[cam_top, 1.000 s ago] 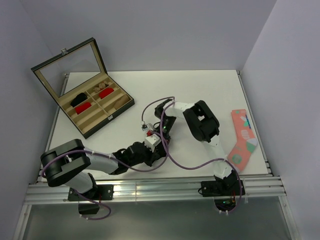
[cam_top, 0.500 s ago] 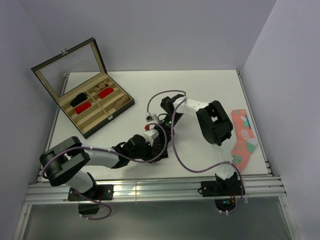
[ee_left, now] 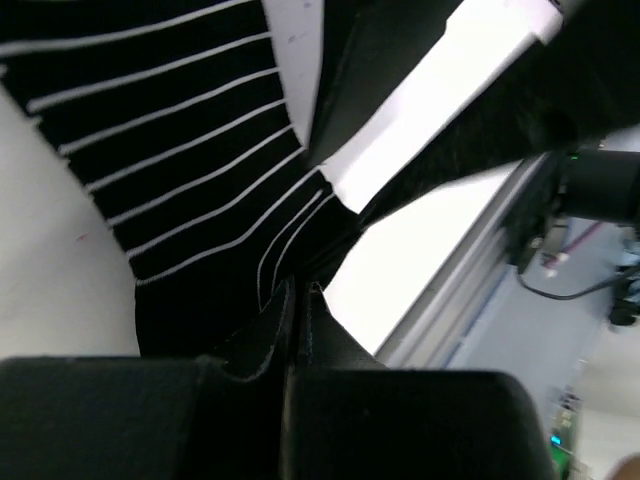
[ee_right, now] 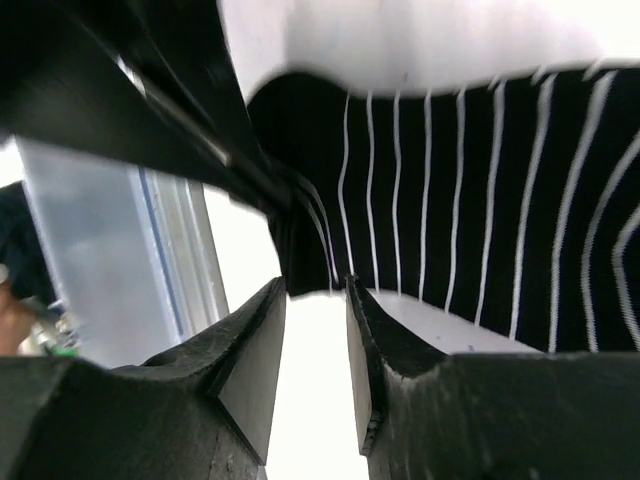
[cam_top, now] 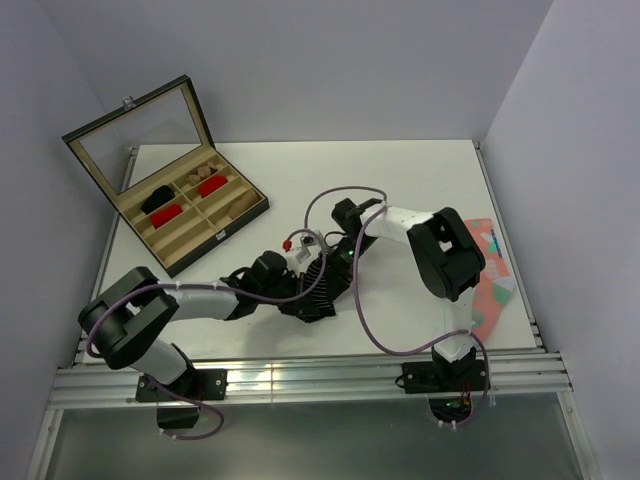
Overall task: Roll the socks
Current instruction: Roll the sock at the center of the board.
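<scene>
The black sock with thin white stripes [cam_top: 312, 292] lies near the middle of the table and fills both wrist views [ee_left: 180, 150] [ee_right: 450, 200]. My left gripper [cam_top: 300, 275] [ee_left: 297, 292] is shut on the sock's edge, with a fold of striped fabric pinched between its fingertips. My right gripper [cam_top: 335, 255] [ee_right: 315, 290] is open. Its fingertips are at the edge of the same sock, and a fold of it reaches between them. No tan-brown sock is in view as a loose sock.
An open wooden box [cam_top: 185, 262] with a glass lid stands at the back left and holds red, black and tan bundles. A coral-pink patterned sock [cam_top: 493, 278] lies at the right edge, partly behind my right arm. The table's front rail [cam_top: 300, 375] runs along the near side.
The right gripper moved slightly away from the front edge, and the right arm's elbow swung right over the coral sock. The striped sock now shows spread out beside the left gripper.
</scene>
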Action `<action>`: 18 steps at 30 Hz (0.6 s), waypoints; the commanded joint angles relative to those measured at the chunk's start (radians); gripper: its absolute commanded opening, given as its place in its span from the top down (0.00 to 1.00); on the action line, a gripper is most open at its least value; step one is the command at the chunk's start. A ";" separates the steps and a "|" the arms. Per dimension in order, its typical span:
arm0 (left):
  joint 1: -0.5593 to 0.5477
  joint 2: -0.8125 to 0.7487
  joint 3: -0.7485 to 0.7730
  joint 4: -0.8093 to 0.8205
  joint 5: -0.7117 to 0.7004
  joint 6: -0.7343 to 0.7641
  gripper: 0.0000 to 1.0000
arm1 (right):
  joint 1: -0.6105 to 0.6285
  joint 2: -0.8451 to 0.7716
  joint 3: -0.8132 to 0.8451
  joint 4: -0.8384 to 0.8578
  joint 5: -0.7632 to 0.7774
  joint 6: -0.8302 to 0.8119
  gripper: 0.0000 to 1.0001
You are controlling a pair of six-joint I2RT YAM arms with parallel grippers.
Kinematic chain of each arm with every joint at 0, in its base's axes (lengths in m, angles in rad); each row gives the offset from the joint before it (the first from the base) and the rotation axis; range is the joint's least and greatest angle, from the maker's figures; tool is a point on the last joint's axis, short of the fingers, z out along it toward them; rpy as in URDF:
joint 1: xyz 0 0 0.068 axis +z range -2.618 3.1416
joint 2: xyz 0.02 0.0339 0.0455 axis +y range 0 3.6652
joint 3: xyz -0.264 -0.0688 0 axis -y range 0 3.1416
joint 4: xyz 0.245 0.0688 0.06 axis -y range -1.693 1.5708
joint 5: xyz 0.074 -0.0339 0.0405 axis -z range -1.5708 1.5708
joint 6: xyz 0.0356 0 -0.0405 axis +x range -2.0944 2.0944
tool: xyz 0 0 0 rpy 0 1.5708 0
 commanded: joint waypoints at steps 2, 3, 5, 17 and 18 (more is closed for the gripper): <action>0.013 0.044 0.081 -0.070 0.099 -0.055 1.00 | -0.003 -0.077 -0.016 0.112 -0.025 0.047 0.60; 0.026 0.051 0.084 -0.065 0.115 -0.064 1.00 | -0.003 -0.076 -0.013 0.103 -0.028 0.040 0.60; 0.035 0.064 0.099 -0.084 0.138 -0.076 0.99 | -0.002 -0.074 -0.012 0.098 -0.022 0.044 0.60; 0.084 0.167 0.167 -0.101 0.228 -0.108 1.00 | 0.006 -0.112 -0.081 0.109 0.003 0.033 0.60; 0.089 0.179 0.167 -0.091 0.236 -0.122 1.00 | 0.008 -0.112 -0.081 0.106 0.000 0.032 0.59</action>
